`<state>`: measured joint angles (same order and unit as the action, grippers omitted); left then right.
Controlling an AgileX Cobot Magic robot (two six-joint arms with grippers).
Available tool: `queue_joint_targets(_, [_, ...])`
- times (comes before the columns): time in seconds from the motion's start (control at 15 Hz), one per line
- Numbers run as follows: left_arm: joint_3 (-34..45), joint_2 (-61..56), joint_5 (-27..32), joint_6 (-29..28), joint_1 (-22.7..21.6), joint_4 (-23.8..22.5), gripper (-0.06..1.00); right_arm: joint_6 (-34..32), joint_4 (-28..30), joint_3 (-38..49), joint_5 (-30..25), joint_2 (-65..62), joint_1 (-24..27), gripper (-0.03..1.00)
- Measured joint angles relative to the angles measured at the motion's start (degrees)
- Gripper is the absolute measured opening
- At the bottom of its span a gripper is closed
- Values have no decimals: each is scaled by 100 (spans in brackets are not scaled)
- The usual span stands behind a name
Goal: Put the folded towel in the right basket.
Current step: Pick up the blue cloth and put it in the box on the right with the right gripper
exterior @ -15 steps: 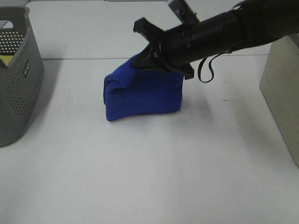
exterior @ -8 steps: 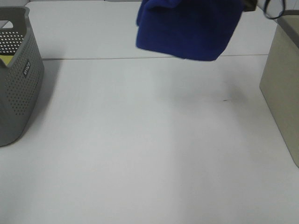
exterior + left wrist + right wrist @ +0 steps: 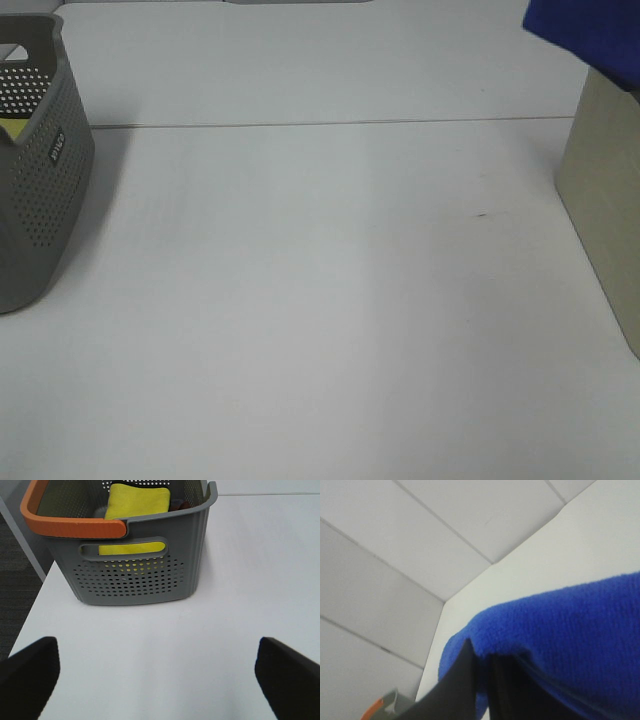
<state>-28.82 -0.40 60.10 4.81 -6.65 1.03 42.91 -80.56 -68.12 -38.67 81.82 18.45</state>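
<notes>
Right gripper pinches the blue towel tight. A second ago the towel sat on the table; now it hangs up high, just above the right basket. I think dropping it in comes next. Left gripper waits spread wide, holding nothing.
</notes>
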Motion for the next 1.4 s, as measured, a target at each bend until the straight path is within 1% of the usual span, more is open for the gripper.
queue_joint_targets(0.07, [0,0,0,0,0,0,99,0,-155,0,-23,0,378,5])
queue_joint_targets(0.2, [0,0,0,0,0,0,99,0,-178,0,-126,0,985,5])
queue_joint_targets(0.33, [0,0,0,0,0,0,99,0,-132,0,-149,0,1427,5])
queue_joint_targets(0.4, [0,0,0,0,0,0,99,0,-34,0,-149,0,1576,5])
queue_joint_targets(0.47, [0,0,0,0,0,0,99,0,201,0,-138,0,1656,5])
queue_joint_targets(0.67, [0,0,0,0,0,0,99,-11,1283,74,-126,0,1662,5])
queue_joint_targets(0.8, [0,0,0,0,0,0,99,-74,1484,246,-126,0,1662,5])
queue_joint_targets(0.87, [0,0,0,0,0,0,99,-126,1547,447,-120,17,1662,5])
queue_joint_targets(0.93, [0,0,0,0,0,0,99,-155,1570,888,-40,166,1662,5])
queue_joint_targets(1.13, [0,0,0,0,0,0,99,-155,1621,1409,6,539,1662,5])
queue_joint_targets(1.27, [0,0,0,0,0,0,99,-160,1621,1513,-17,819,1662,5])
queue_joint_targets(1.4, [0,0,0,0,0,0,99,-218,1621,1513,-160,1014,1662,5])
